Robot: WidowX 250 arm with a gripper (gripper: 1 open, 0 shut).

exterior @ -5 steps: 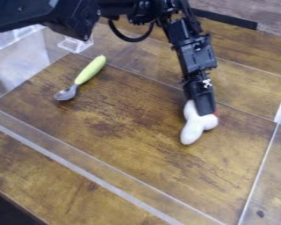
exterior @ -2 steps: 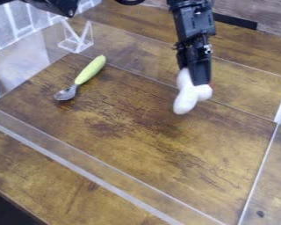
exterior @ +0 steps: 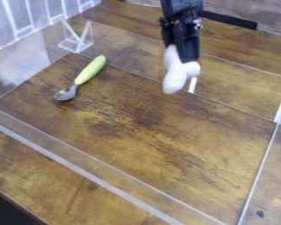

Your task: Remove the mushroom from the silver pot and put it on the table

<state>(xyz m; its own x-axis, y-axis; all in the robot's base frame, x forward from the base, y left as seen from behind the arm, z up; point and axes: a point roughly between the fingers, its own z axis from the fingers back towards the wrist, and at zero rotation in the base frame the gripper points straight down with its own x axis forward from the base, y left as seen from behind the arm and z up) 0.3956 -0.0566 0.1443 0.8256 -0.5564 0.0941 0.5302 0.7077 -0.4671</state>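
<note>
The gripper [exterior: 182, 61] is closed on the mushroom [exterior: 176, 76], and it hangs from the top of the view, pointing steeply down. The fingers are dark and blurred, so it is not possible to see how they sit on the toy, but the white stem hangs directly below them and does not touch the wood. A small reddish part shows at the lower right side of the white body, probably the cap.

Compared with one second ago, the gripper and the mushroom are clearly higher. At that time the white stem was low, with its bottom end touching or almost touching the table [exterior: 143, 149], and more of the black arm was visible. Now only the lower part of the arm is in view at the upper edge, and the mushroom is in the air, a little more to the left in the picture.

The spoon [exterior: 82, 76] with the yellow-green handle lies in the same place on the left part of the table, well apart from the mushroom. The clear acrylic walls [exterior: 61, 39] around the table are also unchanged.
</note>
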